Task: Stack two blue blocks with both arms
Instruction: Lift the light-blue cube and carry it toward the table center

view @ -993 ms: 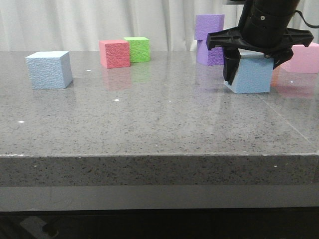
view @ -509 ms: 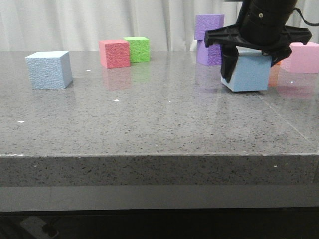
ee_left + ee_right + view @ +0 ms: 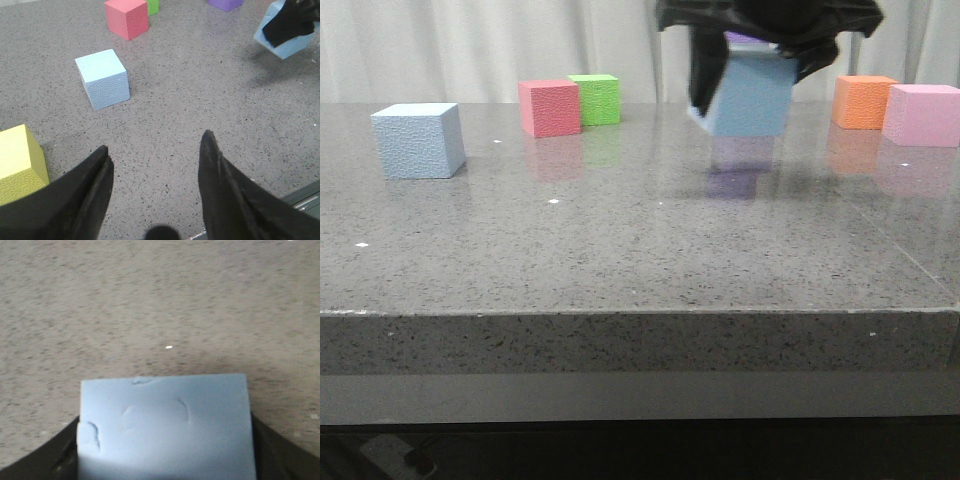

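One sky-blue block (image 3: 418,140) rests on the grey table at the far left; it also shows in the left wrist view (image 3: 103,78). My right gripper (image 3: 750,75) is shut on the second blue block (image 3: 752,97) and holds it tilted in the air above the table's middle right. That block fills the right wrist view (image 3: 165,427) between the black fingers and shows in the left wrist view (image 3: 285,40). My left gripper (image 3: 155,160) is open and empty, above bare table, nearer the front than the resting block. It is out of the front view.
A red cube (image 3: 549,107) and a green cube (image 3: 595,98) stand at the back. An orange cube (image 3: 862,101) and a pink cube (image 3: 922,114) stand at the back right. A purple cube (image 3: 752,38) peeks behind the gripper. A yellow cube (image 3: 17,162) sits by my left gripper.
My right gripper has lifted the blue block off the table and carried it up and to the left. The orange cube is now uncovered. The resting blue block has not moved.
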Robot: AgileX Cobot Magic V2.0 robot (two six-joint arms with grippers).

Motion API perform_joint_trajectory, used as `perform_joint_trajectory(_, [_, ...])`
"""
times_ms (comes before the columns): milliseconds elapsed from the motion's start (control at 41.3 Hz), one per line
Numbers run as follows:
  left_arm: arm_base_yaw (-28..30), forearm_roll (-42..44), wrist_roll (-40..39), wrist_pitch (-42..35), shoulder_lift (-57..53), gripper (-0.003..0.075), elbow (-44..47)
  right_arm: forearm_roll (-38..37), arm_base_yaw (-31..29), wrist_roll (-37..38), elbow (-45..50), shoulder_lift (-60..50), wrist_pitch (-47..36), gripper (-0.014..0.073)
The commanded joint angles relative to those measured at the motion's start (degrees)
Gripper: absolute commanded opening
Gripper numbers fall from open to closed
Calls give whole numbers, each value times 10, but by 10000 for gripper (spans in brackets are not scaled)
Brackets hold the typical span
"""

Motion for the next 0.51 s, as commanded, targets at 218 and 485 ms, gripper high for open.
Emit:
perform_joint_trajectory(218, [-4, -3, 2, -34, 2, 385, -15, -107, 49, 118, -113, 61, 29, 332])
perform_joint_trajectory(485, [-4, -3, 2, -34, 2, 385, -15, -143, 54, 194, -144, 107, 34, 337])
